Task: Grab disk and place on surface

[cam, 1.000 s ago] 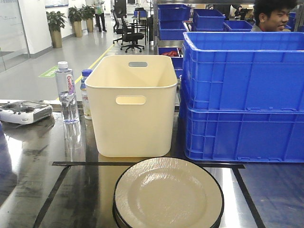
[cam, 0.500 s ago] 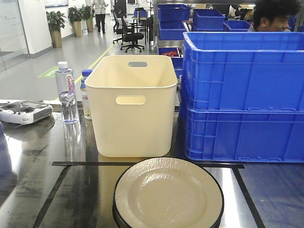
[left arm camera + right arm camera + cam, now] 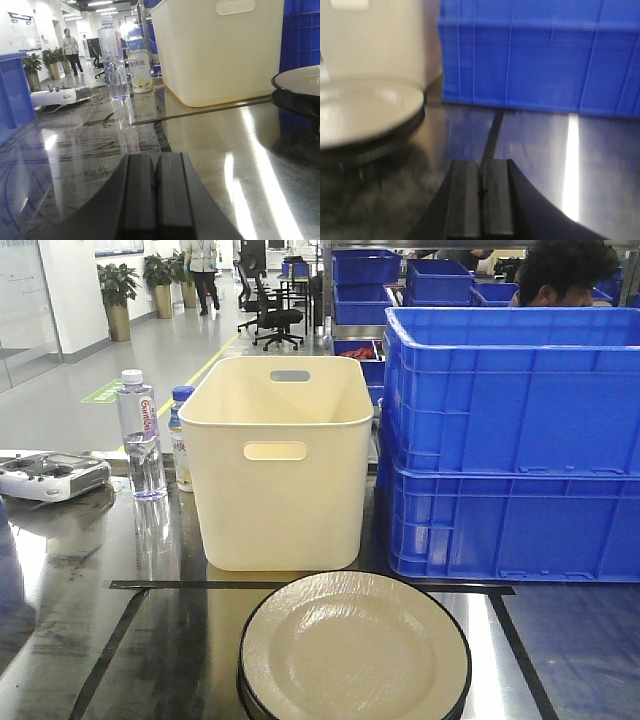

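Note:
The disk (image 3: pixel 355 650) is a cream plate with a black rim, lying at the front middle of the surface (image 3: pixel 60 580) inside the black tape lines (image 3: pixel 310 586). A second dark rim shows beneath it. In the left wrist view the disk (image 3: pixel 300 82) sits far right, well ahead of my left gripper (image 3: pixel 156 157), which is shut and empty low over the glossy surface (image 3: pixel 210 145). In the right wrist view the disk (image 3: pixel 365 107) lies ahead to the left of my right gripper (image 3: pixel 481 165), also shut on nothing above the surface (image 3: pixel 540 145). Neither gripper shows in the front view.
A tall cream bin (image 3: pixel 280 460) stands just behind the disk. Two stacked blue crates (image 3: pixel 515 440) fill the right back. A water bottle (image 3: pixel 140 435), a small bottle (image 3: pixel 180 445) and a white controller (image 3: pixel 50 475) sit at the left back. A person (image 3: pixel 565 275) is behind the crates.
The person behind the crates has turned his head away, and someone has walked along the far hallway. Nothing on the table has moved.

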You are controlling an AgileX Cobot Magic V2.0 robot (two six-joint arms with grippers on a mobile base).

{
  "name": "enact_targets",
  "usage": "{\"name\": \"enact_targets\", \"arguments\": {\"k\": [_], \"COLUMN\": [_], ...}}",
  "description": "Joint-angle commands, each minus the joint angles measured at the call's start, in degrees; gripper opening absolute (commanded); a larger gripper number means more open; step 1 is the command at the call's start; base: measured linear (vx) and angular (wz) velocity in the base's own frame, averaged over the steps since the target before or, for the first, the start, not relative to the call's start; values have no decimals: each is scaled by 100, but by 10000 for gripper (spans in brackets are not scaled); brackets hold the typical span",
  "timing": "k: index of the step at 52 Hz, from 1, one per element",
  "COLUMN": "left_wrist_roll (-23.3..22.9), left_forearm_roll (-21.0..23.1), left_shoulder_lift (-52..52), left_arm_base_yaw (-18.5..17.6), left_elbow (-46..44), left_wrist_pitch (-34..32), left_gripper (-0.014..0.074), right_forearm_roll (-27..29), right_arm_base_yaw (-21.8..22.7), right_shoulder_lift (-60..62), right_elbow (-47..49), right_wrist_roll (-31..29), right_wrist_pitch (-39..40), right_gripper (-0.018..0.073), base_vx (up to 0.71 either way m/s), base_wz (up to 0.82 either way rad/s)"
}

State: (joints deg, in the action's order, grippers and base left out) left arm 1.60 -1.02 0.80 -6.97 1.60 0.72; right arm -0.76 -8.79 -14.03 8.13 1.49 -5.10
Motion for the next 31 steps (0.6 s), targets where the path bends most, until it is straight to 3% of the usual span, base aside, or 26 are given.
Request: {"name": "enact_targets", "arguments": {"k": [1, 12, 31], "left_wrist_roll": [-37, -37, -37], "left_forearm_roll": [58, 58, 58], "left_shoulder_lift": [67, 67, 62], "left_arm_base_yaw": [12, 12, 12], "left_elbow": [71, 71, 71], "left_wrist_pitch": [-509, -509, -506], "left_gripper": [-1, -1, -1], "right_forearm_roll": [-86, -84, -222], "right_arm_base_yaw": [308, 1233, 1298], "right_shoulder_lift": [365, 1403, 1532], "right_elbow": [-442, -1113, -1095], "right_wrist_roll": [76, 310, 292], "right_wrist_pitch": [510, 549, 385], "right_gripper": [-9, -9, -9], "base_vx": [0, 0, 0], "base_wz": [0, 0, 0]}}
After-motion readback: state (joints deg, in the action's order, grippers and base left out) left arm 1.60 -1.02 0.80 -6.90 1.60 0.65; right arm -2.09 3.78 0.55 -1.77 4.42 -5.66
